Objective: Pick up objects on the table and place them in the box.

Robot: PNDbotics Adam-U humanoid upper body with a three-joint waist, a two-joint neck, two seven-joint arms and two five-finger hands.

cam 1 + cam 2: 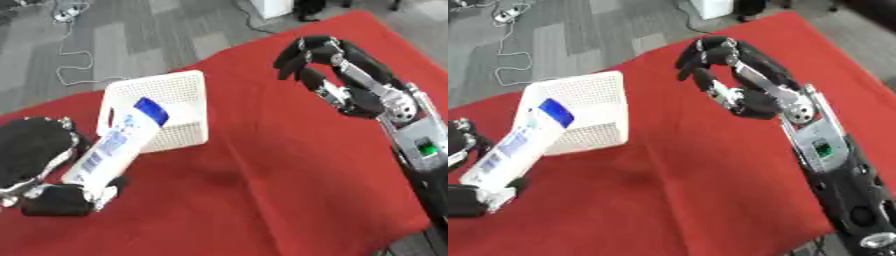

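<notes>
A white tube with blue print and a blue cap is held tilted in my left hand at the lower left, cap end up and leaning over the near edge of the white perforated box. The hand's thumb and fingers curl round the tube's lower end. My right hand hangs above the red cloth at the upper right, fingers curled with nothing in them, well apart from the box.
A red cloth covers the table; its front edge runs across the lower right corner. Grey carpet with white cables lies beyond the table's far edge.
</notes>
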